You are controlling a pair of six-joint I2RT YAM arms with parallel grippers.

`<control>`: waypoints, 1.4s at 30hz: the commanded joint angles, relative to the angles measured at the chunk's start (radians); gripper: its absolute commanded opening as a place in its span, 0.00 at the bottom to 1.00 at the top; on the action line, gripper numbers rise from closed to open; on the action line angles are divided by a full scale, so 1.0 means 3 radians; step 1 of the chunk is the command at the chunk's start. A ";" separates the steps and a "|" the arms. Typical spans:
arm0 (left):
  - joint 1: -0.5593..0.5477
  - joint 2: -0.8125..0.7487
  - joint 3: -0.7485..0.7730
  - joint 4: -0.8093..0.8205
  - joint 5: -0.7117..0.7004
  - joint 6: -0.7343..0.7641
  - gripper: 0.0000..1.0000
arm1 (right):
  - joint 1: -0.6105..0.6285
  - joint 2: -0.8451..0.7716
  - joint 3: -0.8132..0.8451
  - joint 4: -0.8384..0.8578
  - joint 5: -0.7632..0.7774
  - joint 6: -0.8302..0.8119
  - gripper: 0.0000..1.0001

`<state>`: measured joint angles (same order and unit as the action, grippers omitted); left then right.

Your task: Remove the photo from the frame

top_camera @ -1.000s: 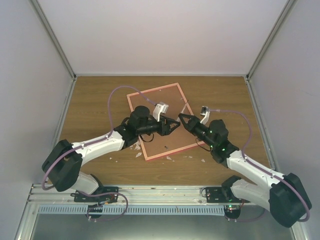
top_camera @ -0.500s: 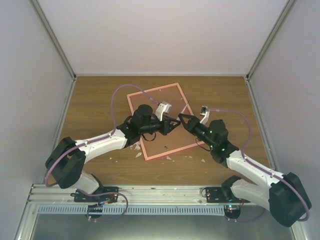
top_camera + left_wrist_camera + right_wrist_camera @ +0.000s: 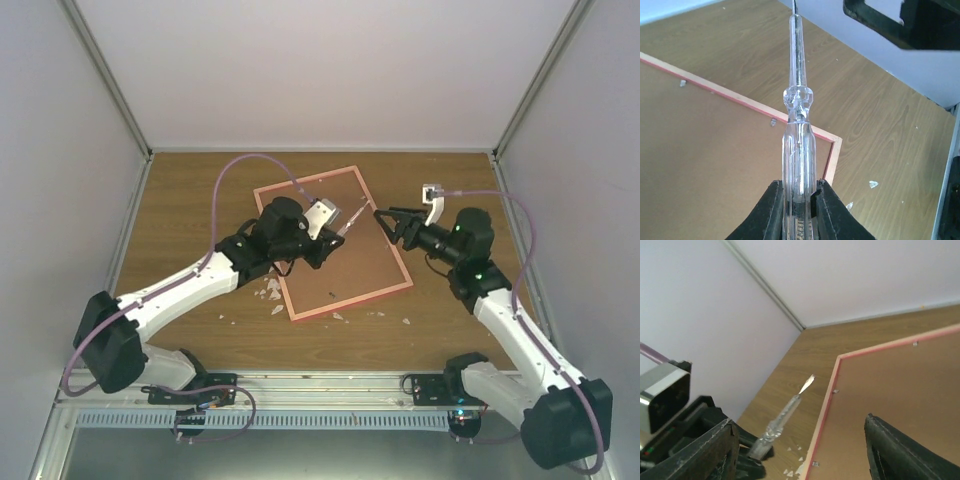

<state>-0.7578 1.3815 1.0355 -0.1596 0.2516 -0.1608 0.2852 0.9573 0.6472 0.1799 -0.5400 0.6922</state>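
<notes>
The frame (image 3: 352, 268) lies face down on the table, its brown back up inside a pink-red rim (image 3: 832, 160). The photo is hidden under that back. My left gripper (image 3: 799, 187) is shut on the clear handle of a screwdriver (image 3: 798, 100). It holds the tool above the frame's right side (image 3: 352, 222), blade pointing toward the right arm. My right gripper (image 3: 388, 222) hangs open just right of the blade tip, over the frame's right edge. In the right wrist view, the screwdriver (image 3: 782, 417), held by my left gripper, shows between the wide jaws, touching neither, with the frame (image 3: 890, 390) to its right.
Small metal tabs (image 3: 835, 391) sit along the inside of the frame's rim. White chips (image 3: 270, 290) are scattered on the wood near the frame's left and front edges. Pale walls close in the table at the back and on both sides.
The left gripper closed on the screwdriver handle and lifted slightly up and left. The right gripper opened and pulled back to the right, away from the left gripper.
</notes>
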 commanded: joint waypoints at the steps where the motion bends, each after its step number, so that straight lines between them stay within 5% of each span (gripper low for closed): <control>1: -0.0041 -0.0144 0.0361 -0.0710 -0.0136 0.0683 0.00 | -0.0289 0.0250 0.0451 -0.0833 -0.1065 -0.0969 0.70; 13: -0.0159 -0.0121 0.0774 -0.1463 -0.0346 0.1526 0.00 | -0.0332 0.0778 0.0960 -0.1442 -0.1978 -0.1683 0.72; 30: -0.0432 0.0013 0.0973 -0.1590 -0.0417 0.1990 0.00 | -0.0128 0.1068 0.1144 -0.1872 -0.2041 -0.2092 0.38; 42: -0.0424 -0.0151 0.0774 -0.1534 -0.0474 0.2043 0.00 | -0.0125 0.0991 0.1073 -0.2025 -0.2284 -0.2236 0.37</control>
<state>-0.8803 1.3804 1.2881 -0.6617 0.1135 0.4347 0.2405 1.2716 0.9668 -0.4091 -1.1790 0.0479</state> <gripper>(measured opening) 0.135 0.381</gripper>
